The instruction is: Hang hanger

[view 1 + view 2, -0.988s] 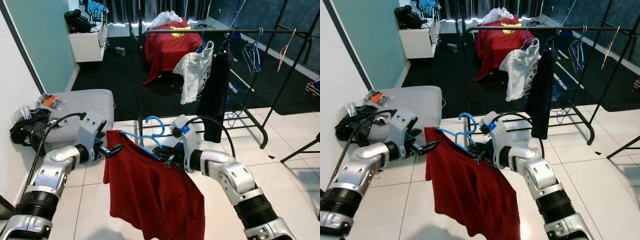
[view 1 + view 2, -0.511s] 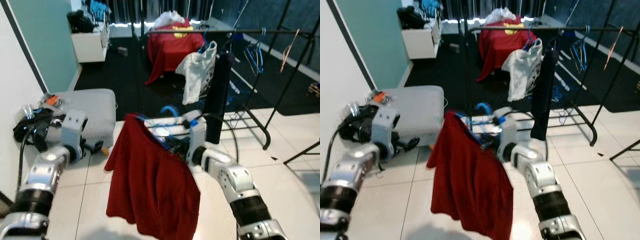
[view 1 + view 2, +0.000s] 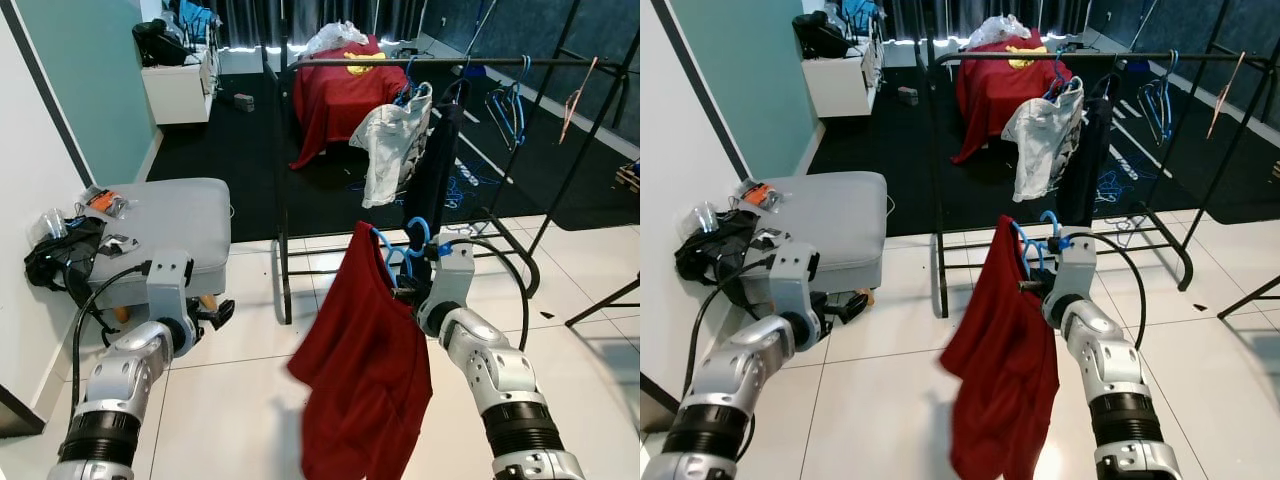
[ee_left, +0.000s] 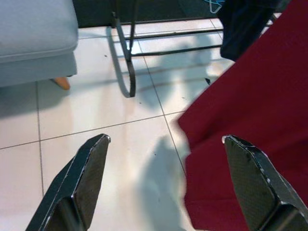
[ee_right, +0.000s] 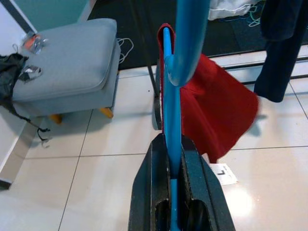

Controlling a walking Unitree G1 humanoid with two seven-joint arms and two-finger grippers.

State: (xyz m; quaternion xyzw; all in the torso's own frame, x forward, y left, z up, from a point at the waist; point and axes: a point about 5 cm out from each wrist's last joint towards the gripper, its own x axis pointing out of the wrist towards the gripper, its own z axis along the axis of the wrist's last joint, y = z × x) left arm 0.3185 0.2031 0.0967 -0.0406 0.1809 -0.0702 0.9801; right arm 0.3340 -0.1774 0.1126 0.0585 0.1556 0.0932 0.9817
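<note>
We see a bright, evenly lit room

Soft shadows fall on the white floor tiles (image 3: 240, 400); the red shirt (image 4: 250, 120) blurs at its edges, and the tiles show slight glare

Head eyes: 2 views, high, facing forward and down; both share the clothes rack (image 3: 440, 63).
Left wrist: well above the floor (image 4: 96, 110).
Right wrist: close along the blue hanger (image 5: 172, 96).
</note>
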